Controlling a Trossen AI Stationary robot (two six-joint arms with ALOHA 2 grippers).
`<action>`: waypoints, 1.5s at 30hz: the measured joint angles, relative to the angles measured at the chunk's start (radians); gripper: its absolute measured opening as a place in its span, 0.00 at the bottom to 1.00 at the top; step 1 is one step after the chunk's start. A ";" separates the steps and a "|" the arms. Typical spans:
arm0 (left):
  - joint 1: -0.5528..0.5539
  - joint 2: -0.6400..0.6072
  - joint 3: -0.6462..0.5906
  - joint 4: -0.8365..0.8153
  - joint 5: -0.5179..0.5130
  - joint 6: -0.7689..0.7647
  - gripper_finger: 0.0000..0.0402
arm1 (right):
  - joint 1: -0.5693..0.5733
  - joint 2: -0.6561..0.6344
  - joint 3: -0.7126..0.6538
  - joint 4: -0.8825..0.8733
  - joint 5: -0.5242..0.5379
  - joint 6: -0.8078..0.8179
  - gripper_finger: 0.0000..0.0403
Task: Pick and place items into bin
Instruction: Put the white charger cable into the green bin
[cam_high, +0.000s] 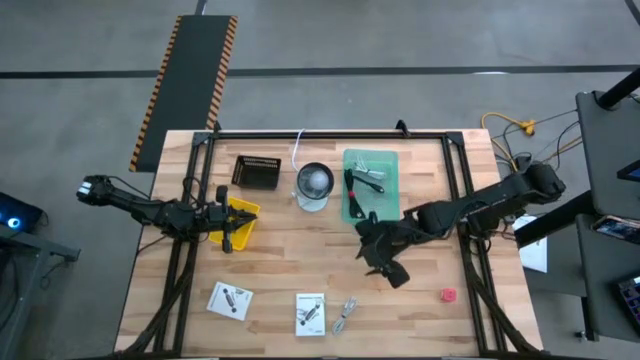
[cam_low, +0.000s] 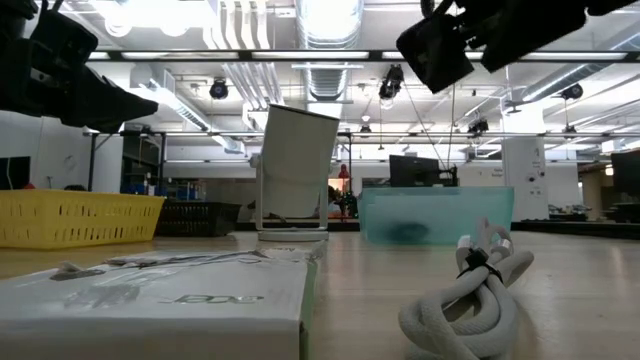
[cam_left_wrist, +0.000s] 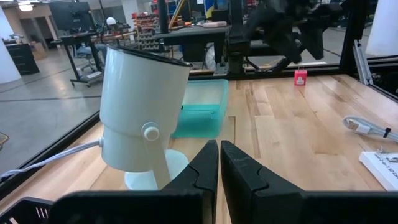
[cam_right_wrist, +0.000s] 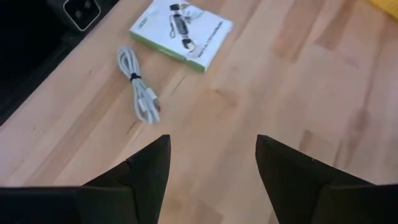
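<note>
The right gripper (cam_right_wrist: 211, 180) hung over bare wood with its fingers spread wide and empty. Just ahead of it lay a bundled white cable (cam_right_wrist: 140, 93), tied at its middle; beyond that, a white printed card box (cam_right_wrist: 181, 31). The cable appeared light, soft and springy, so the tied waist looked the surest hold. The teal bin (cam_high: 371, 184) sat behind the gripper. The left gripper (cam_left_wrist: 219, 177), fingers pressed together, waited by the yellow basket (cam_high: 247, 210).

White lamp (cam_high: 314, 186) beside black basket (cam_high: 256, 172)
</note>
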 joint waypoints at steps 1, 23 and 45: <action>0.000 0.000 0.000 0.000 0.000 0.000 0.00 | 0.007 0.012 0.000 0.010 0.000 0.000 0.54; 0.000 -0.001 0.000 0.000 0.000 0.000 0.00 | 0.111 0.279 0.020 0.199 -0.001 -0.033 0.54; 0.000 -0.001 0.000 -0.002 0.000 0.000 0.00 | 0.160 0.453 0.122 0.238 -0.008 -0.024 0.54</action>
